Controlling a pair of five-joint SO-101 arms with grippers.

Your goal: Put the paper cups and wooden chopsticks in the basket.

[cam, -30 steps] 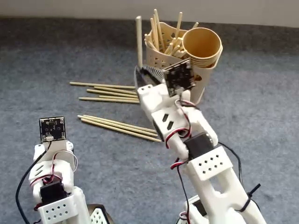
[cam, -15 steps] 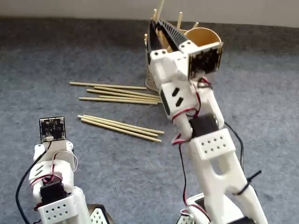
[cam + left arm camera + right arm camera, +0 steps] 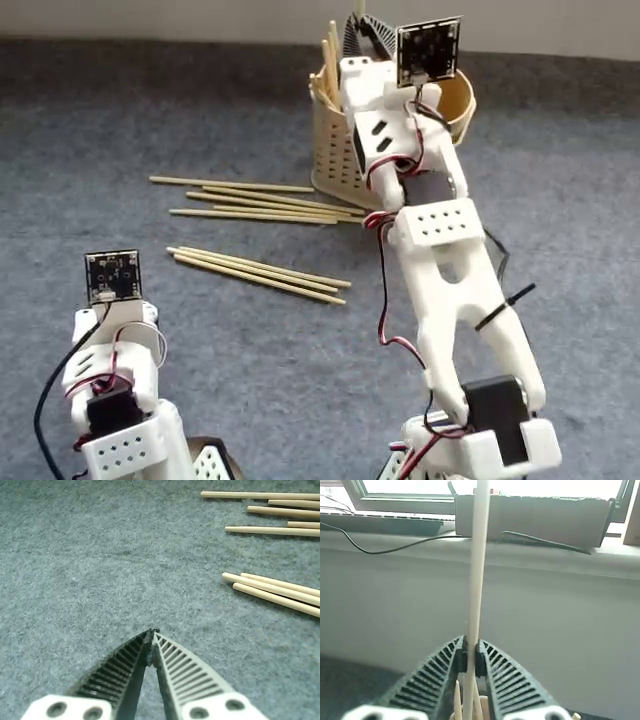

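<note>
My right claw [image 3: 471, 662] is pinched on one chopstick [image 3: 479, 570], upright over the basket [image 3: 335, 150] — paper cups [image 3: 464, 98] look already in. Two bunches of loose sticks [image 3: 255, 268] wait on the carpet [image 3: 150, 120], near my closed-up, empty left claw [image 3: 151, 635]

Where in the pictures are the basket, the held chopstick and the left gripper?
basket [image 3: 330, 152]: high view, slotted side wall.
held chopstick [image 3: 479, 555]: right wrist view, middle of shaft.
left gripper [image 3: 152, 631]: left wrist view, at the closed tips.

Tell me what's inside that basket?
Wooden chopsticks stick up from the basket, and the rim of a paper cup shows beside them. The right arm covers the rest.
</note>
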